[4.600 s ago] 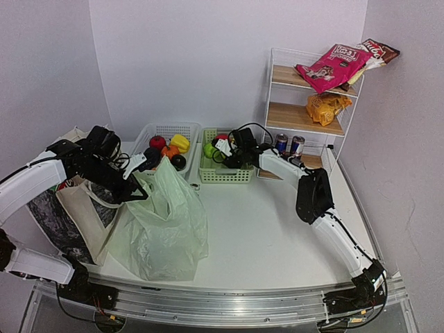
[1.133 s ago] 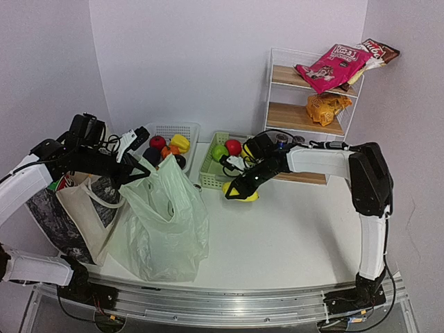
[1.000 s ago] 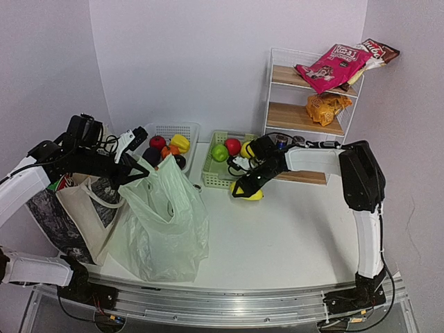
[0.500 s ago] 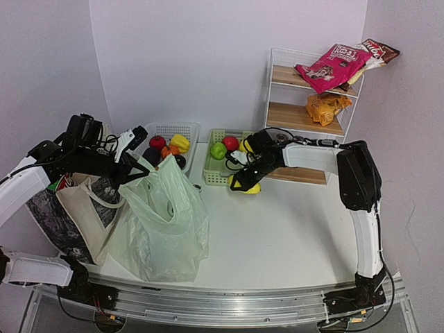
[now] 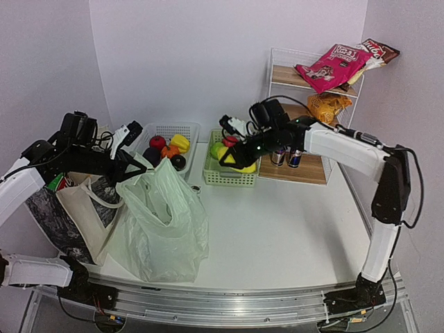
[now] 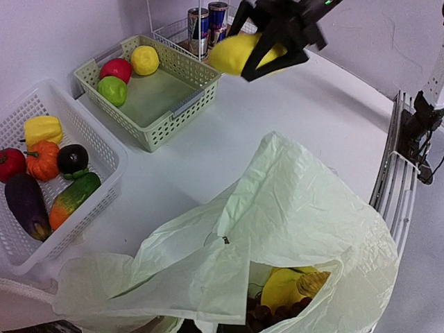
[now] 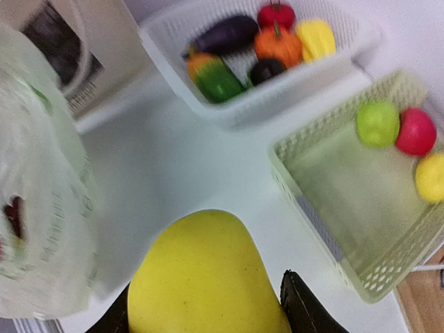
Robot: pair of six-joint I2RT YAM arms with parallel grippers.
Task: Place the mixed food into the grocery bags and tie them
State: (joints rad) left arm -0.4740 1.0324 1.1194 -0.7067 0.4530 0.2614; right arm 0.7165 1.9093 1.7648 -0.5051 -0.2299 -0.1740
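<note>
- Right gripper (image 5: 238,154): jaws spread partway and clamped on a large yellow fruit (image 7: 206,274), with one dark finger (image 7: 304,309) on each side of it.
- Yellow fruit: held off the table; in the overhead view it sits in front of the green basket (image 5: 227,175), well apart from both bags.
- Left gripper (image 5: 127,154): jaws pressed together, pinching the upper edge of the plastic bag (image 5: 165,220) and holding it raised.
- Plastic bag: pale green and thin, standing on the table with its mouth open. Inside are another yellow fruit (image 6: 283,286) and dark grapes (image 6: 267,316).
- Canvas bag (image 5: 78,208): beige with a dark printed panel, standing upright and touching the plastic bag on its left.
- Green basket: holds a green, a red and a yellow round fruit at its far end.
- White basket (image 5: 182,128): just left of the green one, holding mixed vegetables.
- Two drink cans (image 5: 288,157): upright on the lowest level of the wire shelf (image 5: 272,83).
- Snack packets: a pink one (image 5: 331,65) on the top shelf and an orange one (image 5: 325,105) on the shelf below.
</note>
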